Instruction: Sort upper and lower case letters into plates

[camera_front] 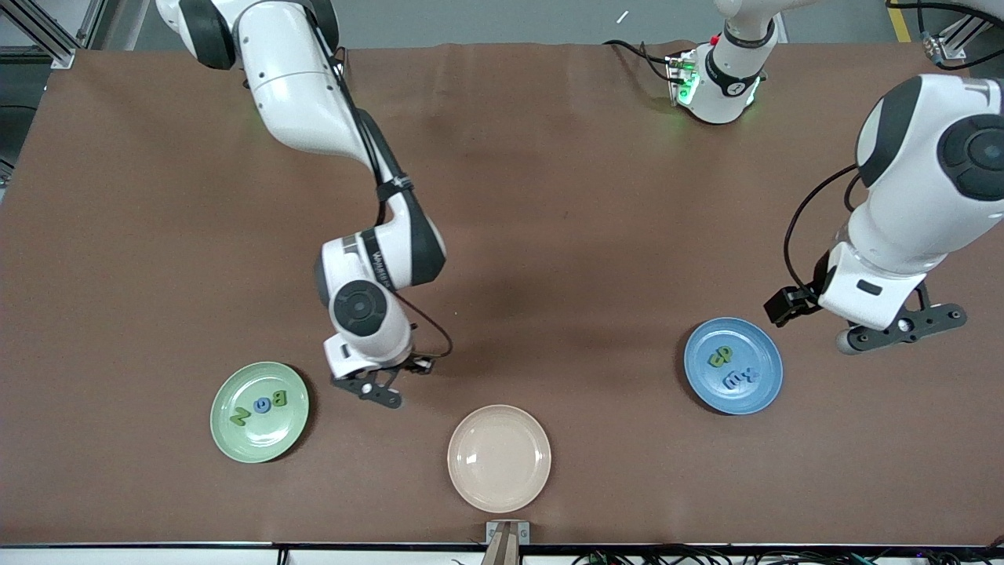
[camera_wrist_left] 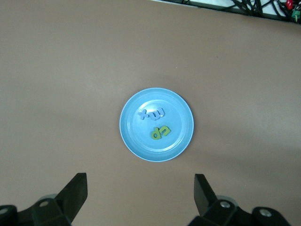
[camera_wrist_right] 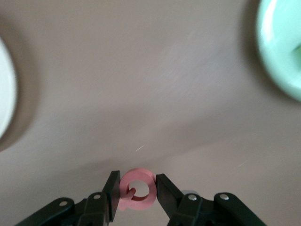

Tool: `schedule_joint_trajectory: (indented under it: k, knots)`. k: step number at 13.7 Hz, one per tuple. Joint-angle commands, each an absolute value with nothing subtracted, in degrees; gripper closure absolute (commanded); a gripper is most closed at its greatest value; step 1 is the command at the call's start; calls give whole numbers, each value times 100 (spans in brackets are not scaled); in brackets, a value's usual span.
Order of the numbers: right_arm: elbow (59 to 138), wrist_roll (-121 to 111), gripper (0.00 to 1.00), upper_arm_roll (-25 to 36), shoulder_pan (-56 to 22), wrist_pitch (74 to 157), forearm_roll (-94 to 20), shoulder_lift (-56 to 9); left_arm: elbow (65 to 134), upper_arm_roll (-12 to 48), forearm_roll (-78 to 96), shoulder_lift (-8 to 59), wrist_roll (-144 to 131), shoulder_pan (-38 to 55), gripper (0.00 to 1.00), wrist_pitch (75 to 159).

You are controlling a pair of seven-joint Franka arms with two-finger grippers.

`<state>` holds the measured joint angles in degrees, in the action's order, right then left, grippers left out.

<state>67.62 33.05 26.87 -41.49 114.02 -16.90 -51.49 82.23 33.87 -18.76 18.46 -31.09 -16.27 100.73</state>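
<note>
My right gripper (camera_wrist_right: 136,188) is shut on a pink ring-shaped letter (camera_wrist_right: 141,186). In the front view this gripper (camera_front: 376,390) hangs over bare table between the pale green plate (camera_front: 235,388) and a cream plate, and the hand hides the pink letter. The green plate holds three letters (camera_front: 261,406), green and blue. The blue plate (camera_front: 757,349) holds green letters (camera_front: 720,357) and pale blue ones (camera_front: 739,378). My left gripper (camera_wrist_left: 140,188) is open and empty above the table beside the blue plate (camera_wrist_left: 178,108), toward the left arm's end (camera_front: 894,329).
An empty cream-beige plate (camera_front: 499,457) lies near the front edge, between the two coloured plates. Its rim (camera_wrist_right: 5,89) and the green plate's rim (camera_wrist_right: 277,56) show at the edges of the right wrist view. A brown cloth (camera_front: 549,196) covers the table.
</note>
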Motion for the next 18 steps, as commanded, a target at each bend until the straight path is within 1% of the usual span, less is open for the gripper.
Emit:
schedule_joint_trajectory:
  k: [1, 2, 4, 6, 7, 8, 9, 11, 12, 13, 14, 17, 18]
  knots:
    - [6891, 2106, 100, 3223, -4184, 11338, -1591, -5115, 8200, 3384, -1557, 1618, -2804, -1801, 0, 9871]
    - [6925, 1587, 100, 3339, -4088, 11347, -1565, -5150, 8200, 3384, -1521, 1565, -2691, -1854, 0, 9827]
    - [6996, 682, 99, 3349, -3667, 11425, -1538, -5220, 8200, 3384, -1521, 1521, -2611, -1872, 0, 9713]
    - [6996, -154, 97, 3331, -3245, 11670, -1538, -5264, 8200, 3392, -1512, 1433, -2567, -1898, 0, 9624]
    - [7005, -419, 94, 3314, -3078, 11863, -1555, -5299, 8200, 3393, -1468, 1380, -2497, -1898, 0, 9528]
    - [7014, -474, 88, 3313, -2980, 12013, -1547, -5335, 8200, 3393, -1398, 1336, -2479, -1898, 0, 9466]
    - [7031, -501, 79, 3305, -2936, 12163, -1538, -5378, 8200, 3384, -1328, 1284, -2479, -1907, 0, 9448]
    - [7049, -536, 31, 3305, -2927, 12444, -1538, -5440, 8200, 3392, -1301, 1248, -2470, -1898, 0, 9378]
    - [7092, -527, 16, 3296, -2901, 12550, -1573, -5440, 8200, 3401, -1301, 1248, -2470, -1898, 0, 9352]
    - [7136, -527, 11, 3305, -2909, 12673, -1582, -5423, 8200, 3401, -1301, 1248, -2470, -1898, 0, 9343]
    - [7172, -527, 0, 3296, -2927, 12700, -1582, -5397, 8200, 3401, -1266, 1248, -2461, -1890, 0, 9343]
    - [7154, -527, 0, 3305, -2927, 12648, -1608, -5230, 8200, 3384, -1169, 1231, -2452, -1872, 0, 9343]
    - [7154, -667, 0, 3296, -2927, 12639, -1591, -5160, 8235, 3332, -1082, 1083, -2443, -1820, 0, 9343]
